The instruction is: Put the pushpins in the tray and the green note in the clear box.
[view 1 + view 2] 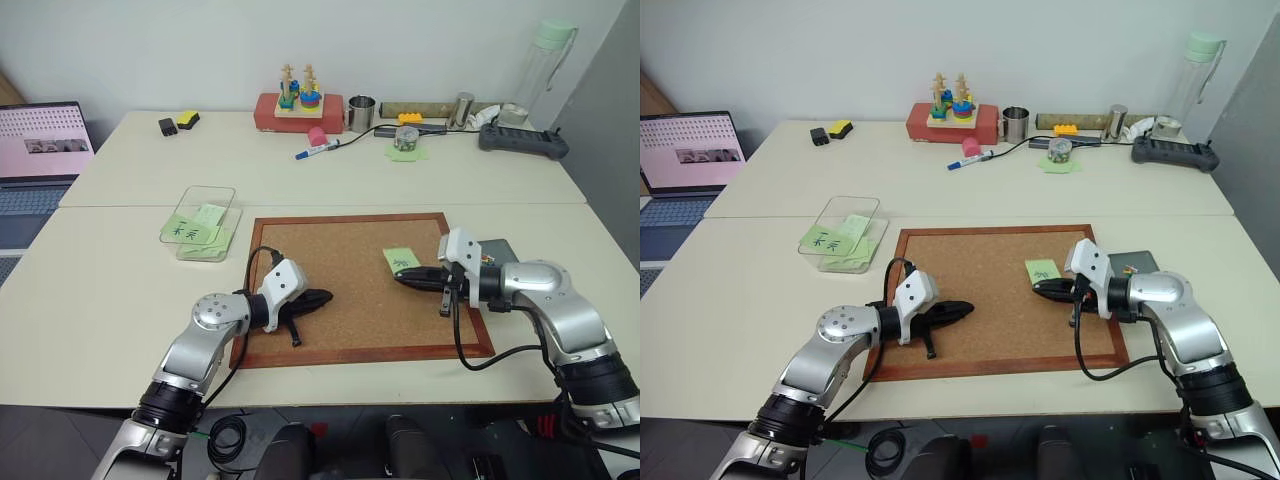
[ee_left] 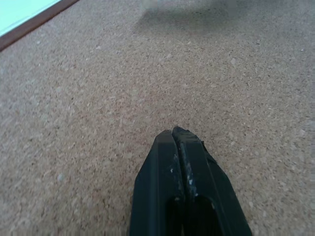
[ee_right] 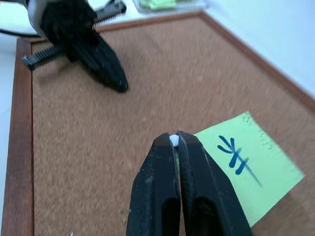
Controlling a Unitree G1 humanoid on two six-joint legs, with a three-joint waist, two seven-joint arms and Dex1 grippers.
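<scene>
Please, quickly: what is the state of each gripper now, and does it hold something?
Left gripper: closed, holding nothing, over the corkboard.
Right gripper: closed on a tiny white thing, likely a pushpin, beside the green note.

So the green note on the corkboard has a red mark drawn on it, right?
Not quite: the mark on the green note is dark blue, not red, as the right wrist view shows. The note does lie on the corkboard.
</scene>
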